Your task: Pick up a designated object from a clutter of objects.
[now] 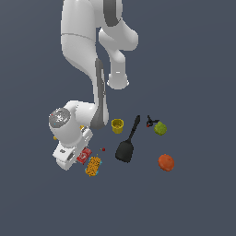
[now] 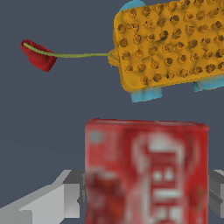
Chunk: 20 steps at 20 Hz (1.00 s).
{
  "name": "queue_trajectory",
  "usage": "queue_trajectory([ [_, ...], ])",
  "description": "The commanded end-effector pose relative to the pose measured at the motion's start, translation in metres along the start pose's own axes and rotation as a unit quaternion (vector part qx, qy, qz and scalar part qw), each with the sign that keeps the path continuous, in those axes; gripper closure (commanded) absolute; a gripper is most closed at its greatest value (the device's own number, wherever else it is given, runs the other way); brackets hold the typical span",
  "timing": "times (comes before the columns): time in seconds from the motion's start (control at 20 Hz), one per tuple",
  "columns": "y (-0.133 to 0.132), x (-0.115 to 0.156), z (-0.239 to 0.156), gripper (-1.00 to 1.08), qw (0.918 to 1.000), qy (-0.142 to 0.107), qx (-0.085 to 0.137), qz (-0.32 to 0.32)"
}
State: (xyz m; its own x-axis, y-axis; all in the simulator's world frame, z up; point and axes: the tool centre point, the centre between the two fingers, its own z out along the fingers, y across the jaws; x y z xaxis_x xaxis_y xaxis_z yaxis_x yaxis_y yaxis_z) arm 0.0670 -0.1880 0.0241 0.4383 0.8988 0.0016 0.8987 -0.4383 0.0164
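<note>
Red box (image 2: 146,173) flat between fingers (image 2: 65,194), beside studded toy (image 2: 170,43).

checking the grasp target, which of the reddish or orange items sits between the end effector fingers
The flat red box with white lettering. The orange studded toy lies just beyond it, and the round orange fruit sits far off, past the spatula.

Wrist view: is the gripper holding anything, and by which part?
Cannot be told for sure. The gripper brackets the red box, one finger on each side edge, but contact and lift aren't visible.
</note>
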Motion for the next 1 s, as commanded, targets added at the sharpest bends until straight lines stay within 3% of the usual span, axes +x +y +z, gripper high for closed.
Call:
queue_trajectory([
  [0.0, -0.006, -0.001, 0.009, 1.08, 1.0, -0.001, 0.008, 0.0],
  [0.45, -0.001, 0.0, -0.001, 1.08, 1.0, -0.001, 0.001, 0.0],
  [0.95, -0.017, 0.019, -0.037, 1.08, 1.0, -0.002, 0.002, 0.0],
])
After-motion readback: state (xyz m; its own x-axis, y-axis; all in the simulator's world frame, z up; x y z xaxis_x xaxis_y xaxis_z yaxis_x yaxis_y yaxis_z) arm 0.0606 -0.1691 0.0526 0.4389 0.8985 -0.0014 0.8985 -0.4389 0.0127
